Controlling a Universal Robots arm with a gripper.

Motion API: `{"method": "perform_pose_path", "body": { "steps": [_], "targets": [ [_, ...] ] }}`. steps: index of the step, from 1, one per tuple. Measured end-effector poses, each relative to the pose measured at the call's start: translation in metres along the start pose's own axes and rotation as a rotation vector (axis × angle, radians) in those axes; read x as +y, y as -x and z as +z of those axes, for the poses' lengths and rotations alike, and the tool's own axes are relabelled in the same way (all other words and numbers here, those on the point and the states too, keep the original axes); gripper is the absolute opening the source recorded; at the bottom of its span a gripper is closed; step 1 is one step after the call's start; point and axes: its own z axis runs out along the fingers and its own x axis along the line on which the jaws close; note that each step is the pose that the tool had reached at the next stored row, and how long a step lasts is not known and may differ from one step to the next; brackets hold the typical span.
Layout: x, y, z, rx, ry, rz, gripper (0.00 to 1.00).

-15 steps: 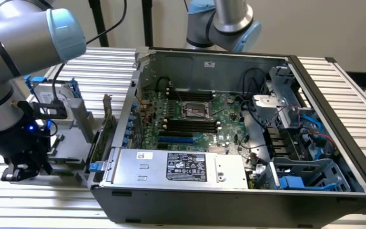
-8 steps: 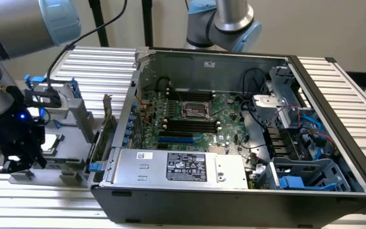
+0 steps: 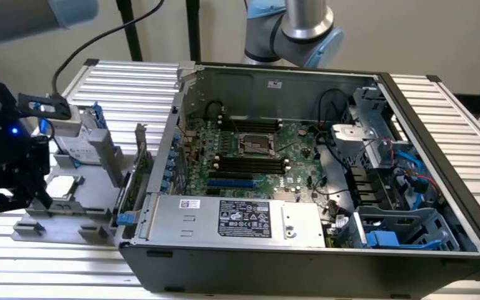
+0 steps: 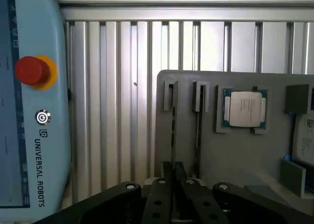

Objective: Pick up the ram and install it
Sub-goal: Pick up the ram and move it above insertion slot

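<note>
The ram [image 4: 172, 136] is held on edge, lifted out of its slot in the grey holder [image 4: 196, 155], seen as a thin dark line. My gripper [image 4: 173, 174] sits right over that stick, its two fingers drawn together on its top edge. A second stick [image 4: 197, 131] stands in the neighbouring slot. In the exterior view my gripper [image 3: 10, 200] hangs low over the near end of the holder [image 3: 65, 206], at that view's left, well away from the open computer case [image 3: 307, 250]. The motherboard's black memory slots [image 3: 249, 165] lie bare inside the case.
A processor chip [image 4: 244, 109] lies in a recess of the holder beside the sticks. A teach pendant [image 4: 34, 136] with a red stop button [image 4: 30, 69] rests on the ribbed metal table [image 4: 122, 111]. A silver drive stands at the back of the holder, and an upright card [image 3: 140, 162] between holder and case.
</note>
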Motion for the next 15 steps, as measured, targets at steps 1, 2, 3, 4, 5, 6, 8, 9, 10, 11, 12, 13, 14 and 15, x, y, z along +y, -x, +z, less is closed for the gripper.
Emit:
{"method": "perform_pose_path", "body": {
  "steps": [1,2,3,4,5,6,8,9,10,11,12,13,14,15],
  "targets": [
    [-0.0008,0.000,-0.0047,0.0001,0.0002,-0.002,0.14],
    [-0.0019,0.000,-0.0092,0.0000,0.0000,-0.004,0.14],
    [-0.0034,0.000,-0.0140,-0.0005,-0.0001,-0.006,0.14],
    [-0.0052,0.000,-0.0185,-0.0009,0.0000,-0.007,0.14],
    [-0.0073,0.000,-0.0230,-0.0018,0.0000,-0.009,0.14],
    [-0.0094,0.000,-0.0275,-0.0028,0.0000,-0.010,0.14],
    [-0.0141,0.000,-0.0365,-0.0047,0.0000,-0.012,0.14],
    [-0.0169,0.000,-0.0410,-0.0059,-0.0001,-0.013,0.14],
    [-0.0201,0.000,-0.0454,-0.0073,0.0000,-0.014,0.14],
    [-0.0236,0.000,-0.0499,-0.0087,0.0000,-0.015,0.14],
    [-0.0276,0.000,-0.0543,-0.0103,-0.0002,-0.015,0.14],
    [-0.0318,0.000,-0.0586,-0.0119,-0.0003,-0.016,0.14],
    [-0.0362,0.000,-0.0630,-0.0132,-0.0001,-0.016,0.14],
    [-0.0407,-0.001,-0.0673,-0.0147,0.0000,-0.017,0.14]
  ]
}}
